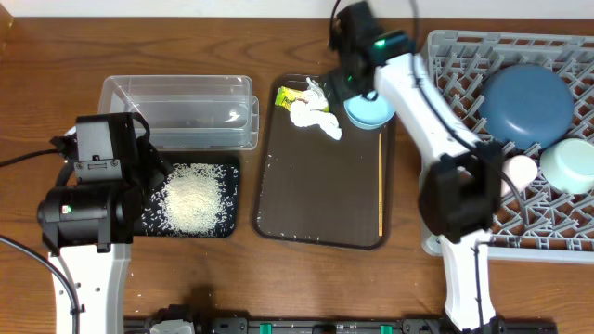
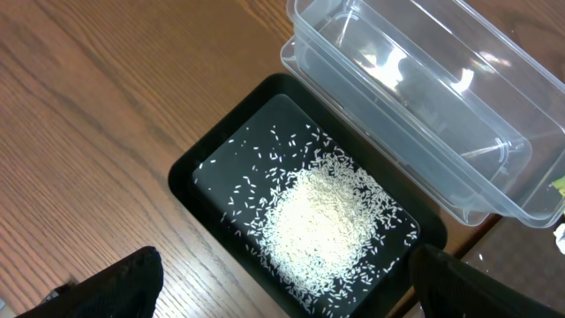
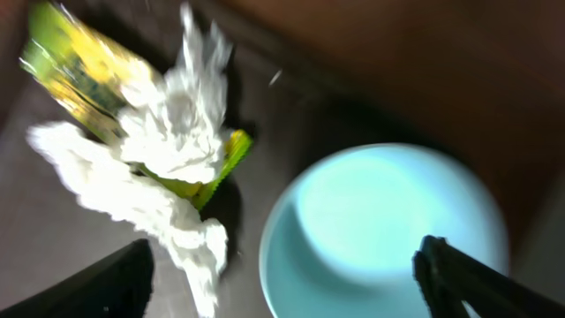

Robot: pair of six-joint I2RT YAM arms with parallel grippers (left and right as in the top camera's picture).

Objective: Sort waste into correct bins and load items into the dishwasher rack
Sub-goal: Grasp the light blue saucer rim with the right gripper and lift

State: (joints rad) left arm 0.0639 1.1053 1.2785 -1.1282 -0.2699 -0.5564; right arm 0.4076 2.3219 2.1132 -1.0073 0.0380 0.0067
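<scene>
A heap of white rice lies in the shallow black tray, beside the clear tub. My left gripper hangs open above the rice, with the black tray and clear tub below it. Crumpled tissue and a yellow-green wrapper lie on the brown serving tray, next to the pale blue saucer and a wooden stick. My right gripper is open over the saucer and tissue. The grey rack holds the dark blue dish, pale blue bowl and pink cup.
The brown serving tray stands between the bins and the rack. The right arm reaches across the tray's far end. Bare wooden table lies at the far left and along the front.
</scene>
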